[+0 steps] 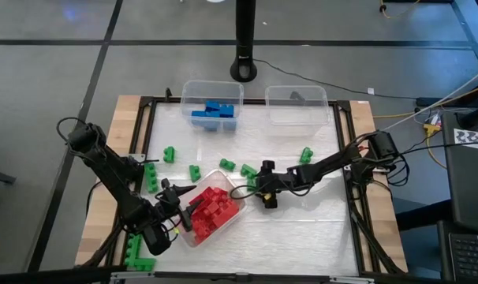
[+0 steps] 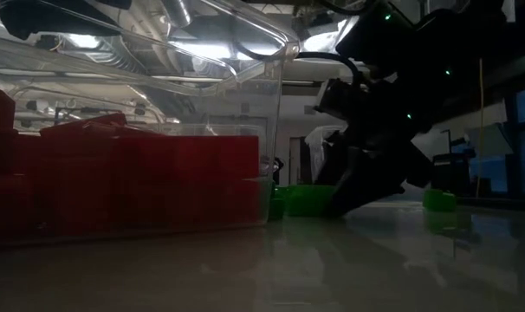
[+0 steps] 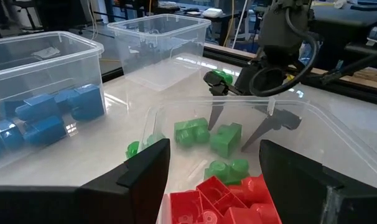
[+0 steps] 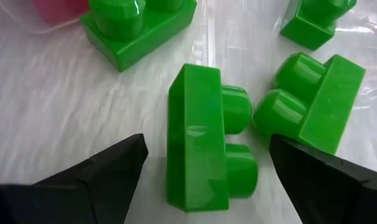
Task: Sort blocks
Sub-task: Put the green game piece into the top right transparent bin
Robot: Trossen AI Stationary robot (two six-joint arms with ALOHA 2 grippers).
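green block (image 4: 204, 140) on its side between right gripper (image 4: 204, 186) jaws, spread wide, not touching. low view mostly blocked by red bin (image 2: 132, 186). left gripper (image 3: 213, 171) jaws released over it, holding nothing.

Three clear bins (image 1: 302, 104) sit on the white table (image 1: 302, 229), a black post (image 1: 244, 47) standing behind.

No readable text, labels, brands or numbers anywhere. Only mark: black-and-white patterned tag (image 1: 469, 137) on dark equipment beside table's right edge, high view; pattern only, no letters legible.
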